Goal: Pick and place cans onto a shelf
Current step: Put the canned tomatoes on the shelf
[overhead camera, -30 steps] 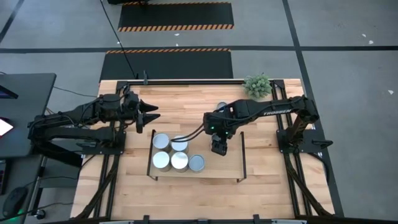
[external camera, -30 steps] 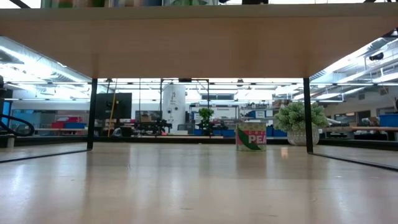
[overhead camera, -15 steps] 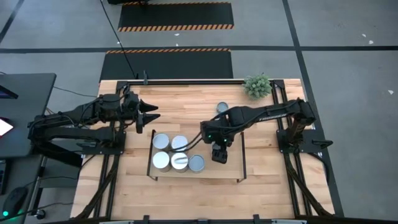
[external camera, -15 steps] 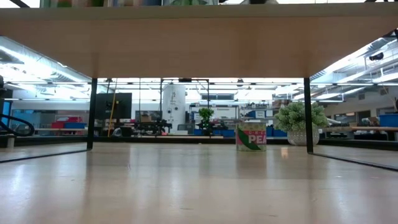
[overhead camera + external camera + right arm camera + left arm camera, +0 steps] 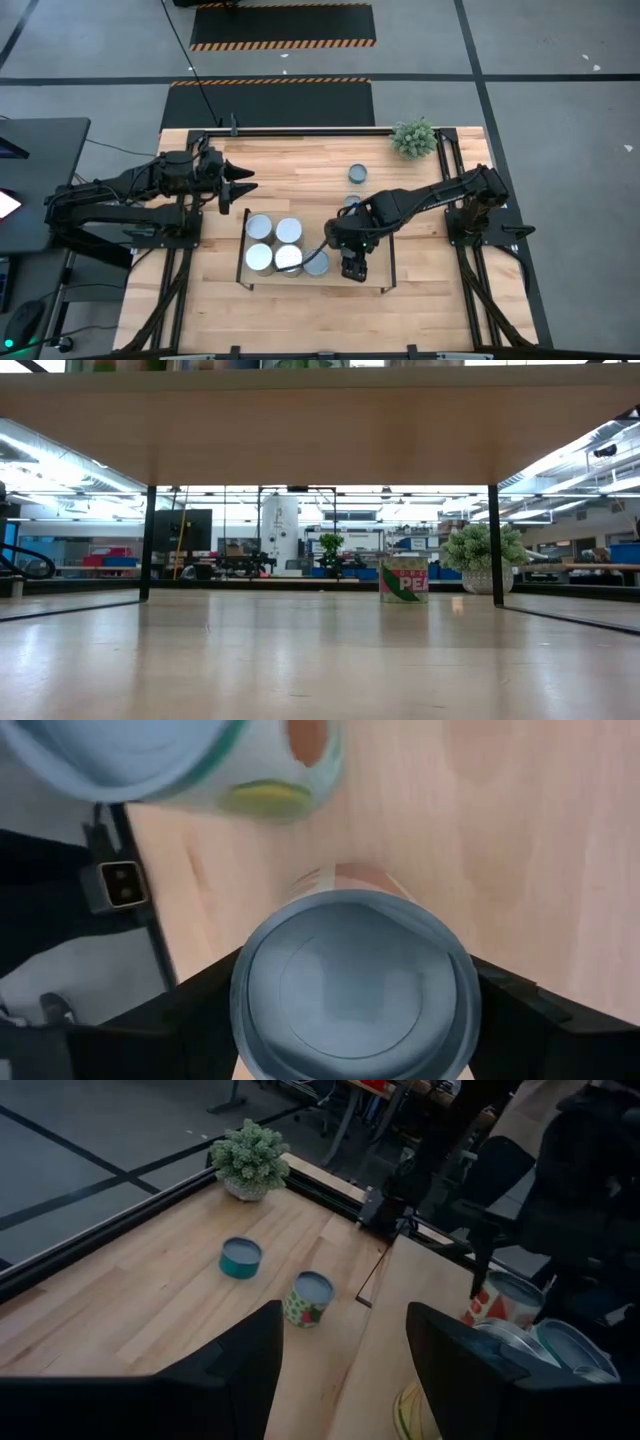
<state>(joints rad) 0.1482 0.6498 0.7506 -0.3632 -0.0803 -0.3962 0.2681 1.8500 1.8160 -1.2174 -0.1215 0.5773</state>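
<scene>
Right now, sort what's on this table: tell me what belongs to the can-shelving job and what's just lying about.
Job:
- shelf
- four pale cans on it, bluish can beside them
- held can in the right gripper, over the shelf
- two loose cans on the tabletop

Lying about:
- plant at the far corner
- left gripper, open, idle at the left

plant (image 5: 414,137): far right table corner | table (image 5: 300,165): light wood | floor mats (image 5: 283,25): striped edges

Eight cans (image 5: 258,227), one shelf (image 5: 373,262) (wooden) — one plant (image 5: 414,137)
</scene>
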